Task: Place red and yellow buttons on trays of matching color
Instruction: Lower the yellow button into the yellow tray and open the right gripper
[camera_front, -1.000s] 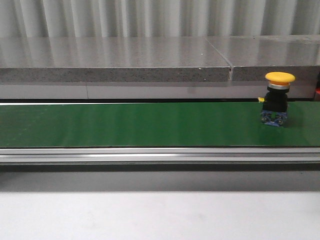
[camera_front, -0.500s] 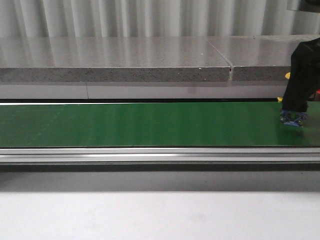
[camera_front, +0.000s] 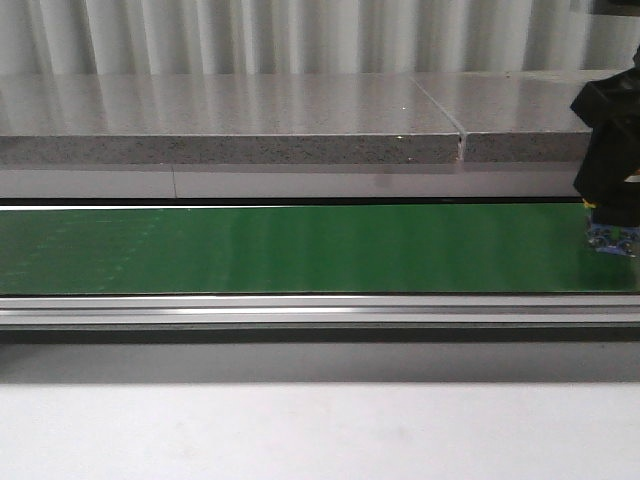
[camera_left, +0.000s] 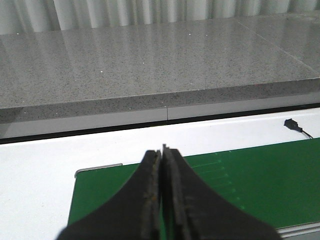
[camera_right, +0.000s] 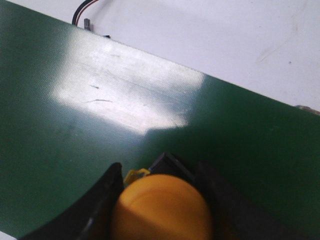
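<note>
**Yellow button sits between the right hand's fingers**

The right hand (camera_right: 160, 200) straddles the yellow button (camera_right: 162, 207), fingers flanking its cap; whether they already clamp it I cannot tell. The button stands upright on the green belt (camera_front: 300, 250), directly under that hand. The left hand (camera_left: 162, 200), closed and empty, is well apart. No trays visible.

Button on the belt, far right

The button (camera_right: 160, 207) sits between the right pincer (camera_right: 157, 200) fingers, on the conveyor belt (camera_front: 300, 250); a stone ledge (camera_front: 230, 120) runs behind.
</note>
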